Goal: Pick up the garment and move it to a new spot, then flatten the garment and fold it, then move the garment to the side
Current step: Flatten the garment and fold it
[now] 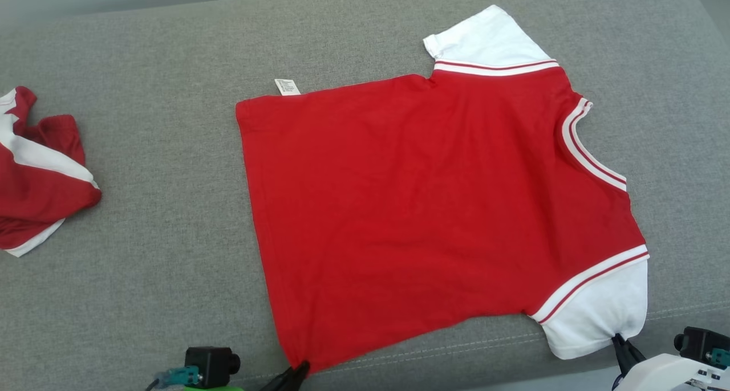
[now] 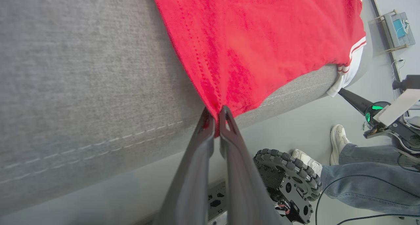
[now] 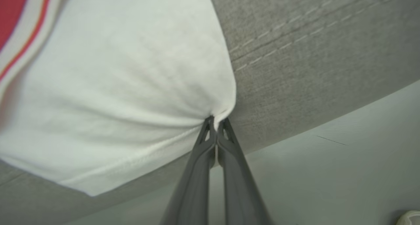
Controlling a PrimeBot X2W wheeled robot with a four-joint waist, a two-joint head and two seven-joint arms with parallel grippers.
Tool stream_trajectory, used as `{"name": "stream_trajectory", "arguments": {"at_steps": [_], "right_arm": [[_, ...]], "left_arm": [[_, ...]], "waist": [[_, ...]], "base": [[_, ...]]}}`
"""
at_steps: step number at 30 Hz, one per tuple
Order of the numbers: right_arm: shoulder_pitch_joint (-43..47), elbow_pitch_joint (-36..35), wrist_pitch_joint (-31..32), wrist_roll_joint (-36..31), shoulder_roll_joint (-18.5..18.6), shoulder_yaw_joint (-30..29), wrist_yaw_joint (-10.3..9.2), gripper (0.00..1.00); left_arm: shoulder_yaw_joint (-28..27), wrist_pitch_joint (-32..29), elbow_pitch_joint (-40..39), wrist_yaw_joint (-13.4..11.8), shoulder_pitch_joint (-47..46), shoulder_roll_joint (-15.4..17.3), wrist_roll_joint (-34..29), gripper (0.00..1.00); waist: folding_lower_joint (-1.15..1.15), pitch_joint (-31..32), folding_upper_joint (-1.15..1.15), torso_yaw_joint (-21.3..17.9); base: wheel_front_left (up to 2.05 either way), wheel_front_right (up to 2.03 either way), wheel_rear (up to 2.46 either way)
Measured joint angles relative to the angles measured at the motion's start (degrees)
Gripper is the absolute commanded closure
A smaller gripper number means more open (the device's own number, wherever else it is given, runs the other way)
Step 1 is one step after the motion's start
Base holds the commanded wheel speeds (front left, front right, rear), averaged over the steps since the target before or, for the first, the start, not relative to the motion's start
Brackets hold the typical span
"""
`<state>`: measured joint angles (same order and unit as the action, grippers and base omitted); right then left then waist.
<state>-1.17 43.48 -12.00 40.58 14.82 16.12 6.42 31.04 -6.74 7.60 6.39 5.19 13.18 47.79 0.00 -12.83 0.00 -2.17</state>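
The red garment point(image 1: 433, 208), a small shirt with white sleeves and red-and-white striped trim, is lying spread flat across the middle of the grey cushion point(image 1: 142, 220). Its neckline is pointing toward the cushion's right end and its hem toward the cushion's left end. The far sleeve point(image 1: 490, 37) is resting flat toward the cushion's back edge, and a white care label point(image 1: 287, 86) is sticking out from the shirt's back side seam, lying on the cushion fabric. The near sleeve point(image 1: 599, 317) is reaching the cushion's front edge, over the line of pale stitching that is running along that edge. The left gripper point(image 1: 299, 370) is sitting at the cushion's front edge with its two dark fingers pressed together on the red hem corner, the cloth puckering into the pinch. The right gripper point(image 1: 619, 342), also at the front edge but toward the cushion's right end, is pinching the edge of the near sleeve, its fingers closed with white fabric gathering into folds between the tips. A second garment point(image 1: 40, 168) in the same red and white is lying crumpled at the cushion's left end. In the left wrist view, a person point(image 2: 361, 172) in blue jeans and white shoes is standing on the pale floor point(image 2: 295, 133) below the cushion's front edge, just beside the robot's black roller wheel point(image 2: 288, 175).
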Motion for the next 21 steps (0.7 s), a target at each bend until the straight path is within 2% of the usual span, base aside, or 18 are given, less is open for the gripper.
{"name": "stream_trajectory", "arguments": {"at_steps": [6, 7, 14, 21], "right_arm": [[4.3, -11.89, 4.94, 11.41, 1.91, 1.85, -0.07, 1.0], [4.3, -11.89, 4.94, 11.41, 1.91, 1.85, -0.07, 1.0], [5.6, -26.18, 10.38, 20.85, 6.09, 1.79, 0.64, 1.0], [11.99, -35.71, 13.16, 28.58, 10.51, -0.93, 0.64, 1.0]], "left_arm": [[-2.67, -1.49, -4.65, 0.14, 1.74, 1.96, 5.32, 1.0], [-2.67, -1.49, -4.65, 0.14, 1.74, 1.96, 5.32, 1.0], [-4.23, -3.38, -8.8, 0.15, 4.12, 3.45, 8.6, 1.0], [-6.28, -4.86, -12.38, 0.1, 6.41, 5.66, 10.32, 1.0]], "waist": [[0.0, 1.15, 0.0, -0.19], [0.0, 1.15, 0.0, -0.19], [0.0, 1.12, 0.0, -1.73], [0.0, 0.19, 0.0, -2.14]], "base": [[0.0, 0.0, 0.0], [0.0, 0.0, 0.0], [0.0, 0.0, 0.0], [0.0, 0.0, 0.0]]}}
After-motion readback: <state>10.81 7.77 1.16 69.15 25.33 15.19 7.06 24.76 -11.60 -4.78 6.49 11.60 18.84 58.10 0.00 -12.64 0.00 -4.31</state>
